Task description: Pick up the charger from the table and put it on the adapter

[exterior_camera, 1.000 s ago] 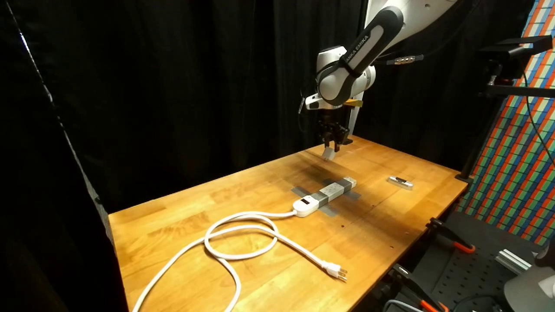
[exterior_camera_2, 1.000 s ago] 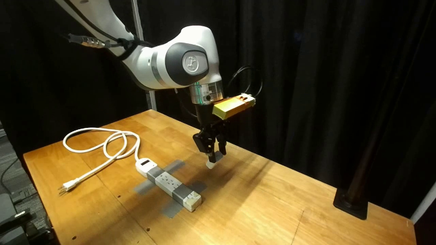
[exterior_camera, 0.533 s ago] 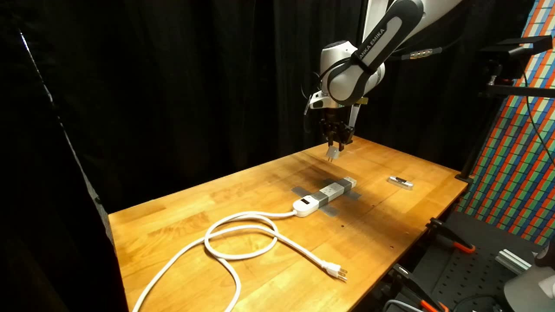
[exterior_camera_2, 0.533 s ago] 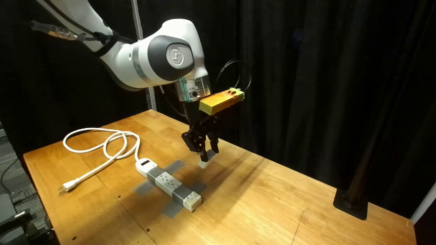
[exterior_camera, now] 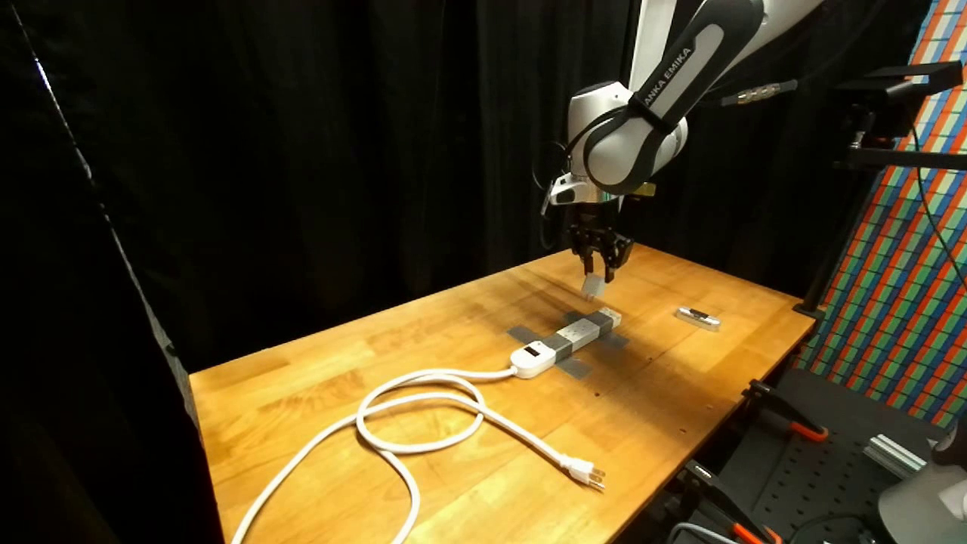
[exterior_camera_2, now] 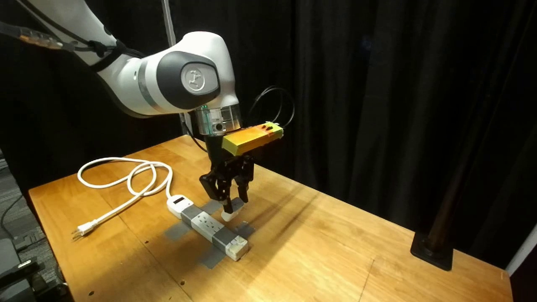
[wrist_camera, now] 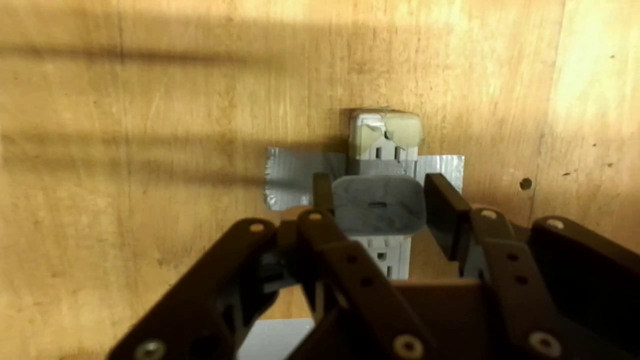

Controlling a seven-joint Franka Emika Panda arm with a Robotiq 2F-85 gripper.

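In the wrist view the charger (wrist_camera: 379,206) covers a stretch of the adapter (wrist_camera: 388,147), whose lower run lies behind the tool (wrist_camera: 381,202); the tool's links (blurred as well) are cut off by the bottom edge. A black finger (exterior_camera_2: 227,204) hides part of the charger in an exterior view. The charger's prongs (exterior_camera: 588,298) are a smudge in an exterior view, where the cable (exterior_camera: 414,449) runs off the bottom edge twice and a pale bar (exterior_camera: 697,319) is too small to identify. Both exterior views crop the arm (exterior_camera_2: 168,79) at the top.

I see a curtain (exterior_camera: 302,189) hanging black behind the brightly lit table (exterior_camera: 287,385), grey floor (exterior_camera_2: 8,188) below and a multicoloured panel (exterior_camera: 891,317) past one edge.
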